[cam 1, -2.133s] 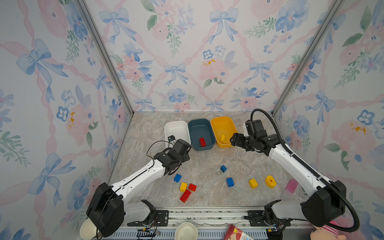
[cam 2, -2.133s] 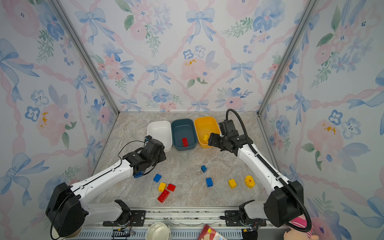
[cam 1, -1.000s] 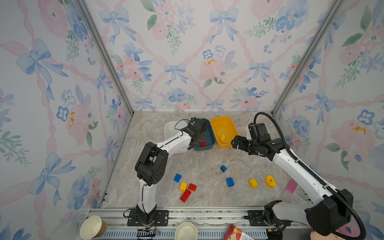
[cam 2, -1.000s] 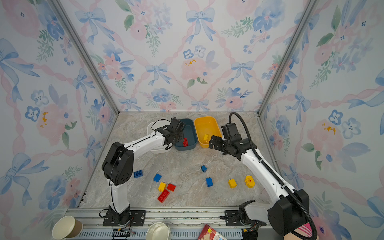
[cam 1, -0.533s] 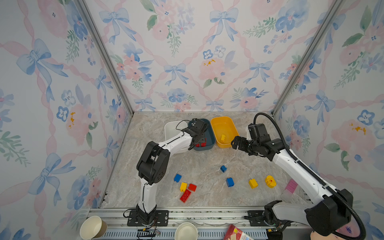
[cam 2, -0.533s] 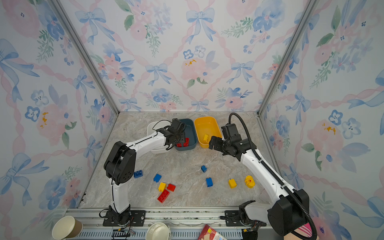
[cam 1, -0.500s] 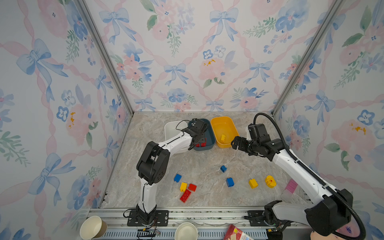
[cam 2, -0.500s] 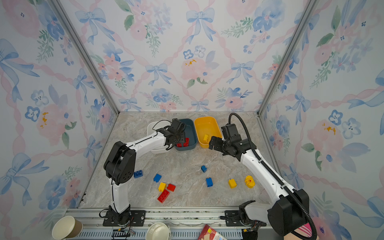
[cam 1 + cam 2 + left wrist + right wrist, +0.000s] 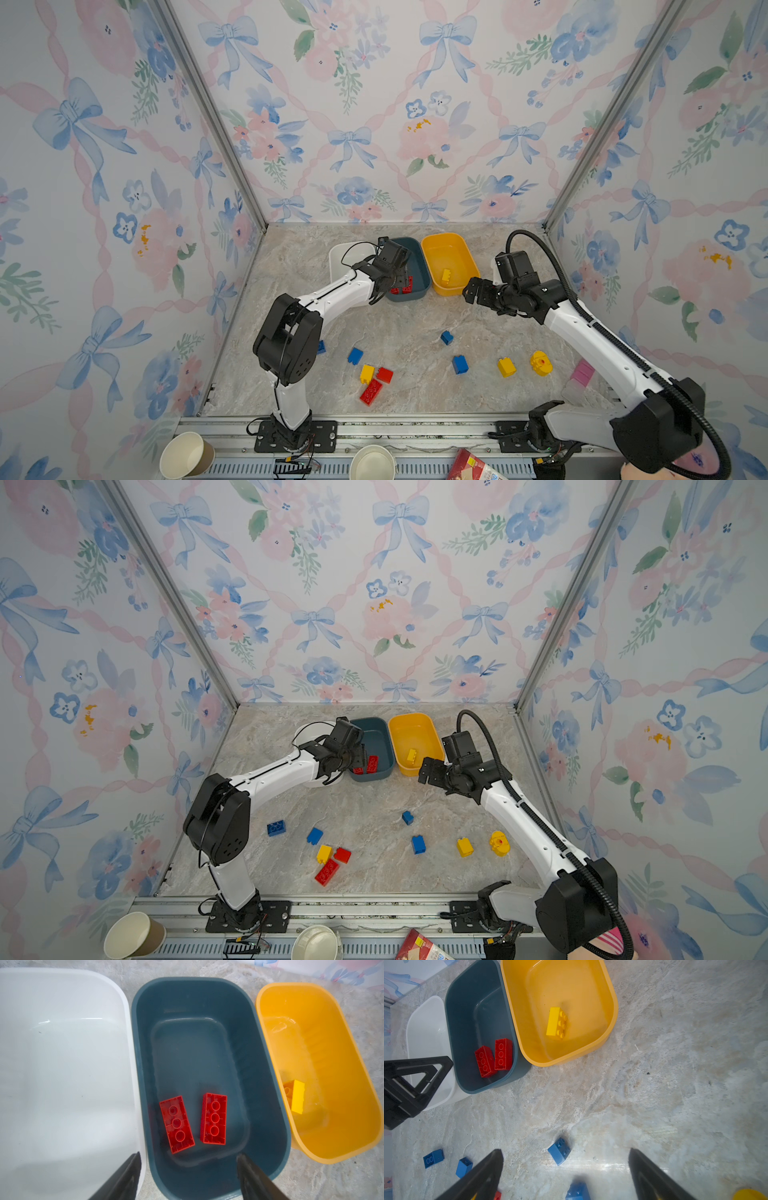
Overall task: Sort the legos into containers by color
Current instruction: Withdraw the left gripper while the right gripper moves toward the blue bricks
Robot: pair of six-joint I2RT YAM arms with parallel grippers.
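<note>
Three containers stand side by side at the back: white (image 9: 345,255), teal (image 9: 417,257) and yellow (image 9: 451,249). My left gripper (image 9: 395,279) hovers open over the teal tub's near end (image 9: 259,1084), holding nothing. Below it two red legos (image 9: 176,1124) (image 9: 214,1119) lie studs down on the tub floor. One yellow lego (image 9: 446,275) lies in the yellow tub. My right gripper (image 9: 471,291) is open and empty, in front of the yellow tub and above a blue lego (image 9: 559,1150). Loose legos on the table include blue (image 9: 459,364), yellow (image 9: 506,367), rounded yellow (image 9: 540,363) and red (image 9: 371,391).
Blue (image 9: 355,355), yellow (image 9: 366,373) and red (image 9: 385,375) bricks cluster at the front left, with another blue brick (image 9: 276,827) beside the left arm. A pale pink block (image 9: 582,371) lies at the right wall. Paper cups (image 9: 187,455) (image 9: 372,463) stand beyond the front rail.
My left gripper has opened over the teal tub, and a second red lego now lies there beside the first. The right arm has barely moved.
</note>
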